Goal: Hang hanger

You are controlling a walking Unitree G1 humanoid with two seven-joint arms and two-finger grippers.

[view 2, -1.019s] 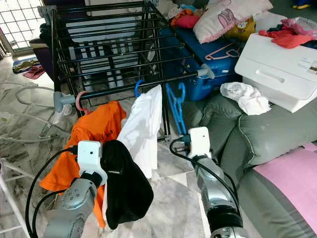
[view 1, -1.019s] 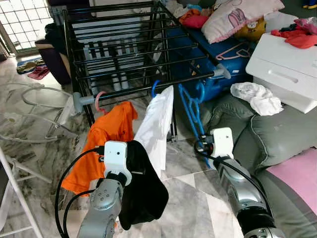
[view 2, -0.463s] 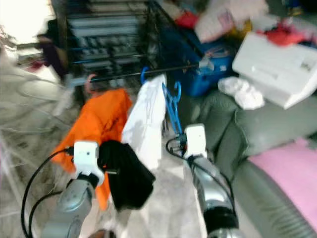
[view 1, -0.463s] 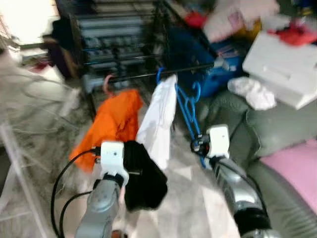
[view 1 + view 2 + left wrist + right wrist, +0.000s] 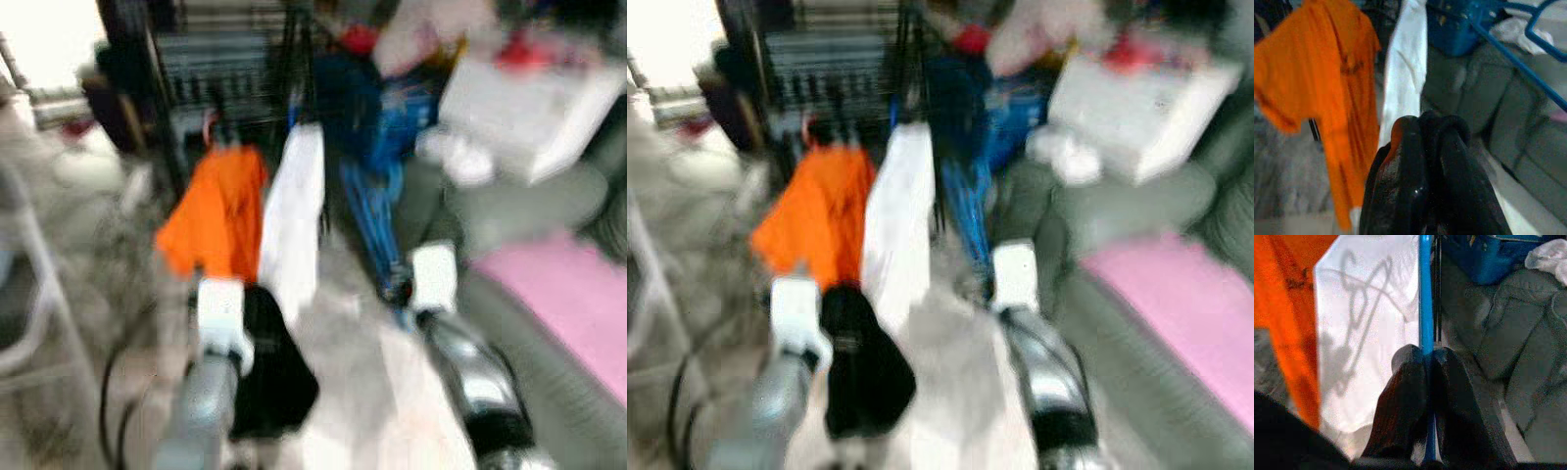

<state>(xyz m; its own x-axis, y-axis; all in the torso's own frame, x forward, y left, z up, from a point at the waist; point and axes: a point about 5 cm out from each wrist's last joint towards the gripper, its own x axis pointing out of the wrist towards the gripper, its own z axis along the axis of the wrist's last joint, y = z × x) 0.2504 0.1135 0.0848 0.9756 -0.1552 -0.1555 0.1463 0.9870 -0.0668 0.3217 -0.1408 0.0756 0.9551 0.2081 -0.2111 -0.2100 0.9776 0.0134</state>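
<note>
Both eye views are blurred. A blue hanger [image 5: 377,220] slants up toward the front rail of the black drying rack [image 5: 225,59], and my right gripper [image 5: 1425,353] is shut on its lower bar. A hanging orange shirt [image 5: 216,211] and white shirt [image 5: 294,220] are on that rail. My left gripper [image 5: 1430,125] is low on the left, fingers together, with a black garment [image 5: 274,382] hanging from it in front of the orange shirt.
A grey sofa [image 5: 509,215] with a flat pink sheet [image 5: 558,313] fills the right side. A white box [image 5: 519,103] and a blue bin [image 5: 392,108] sit behind it. A white frame [image 5: 29,294] stands at the left over marble floor.
The whole picture has shifted and blurred, so the camera is moving. Both arms keep their hold, the right on the blue hanger and the left on the black garment.
</note>
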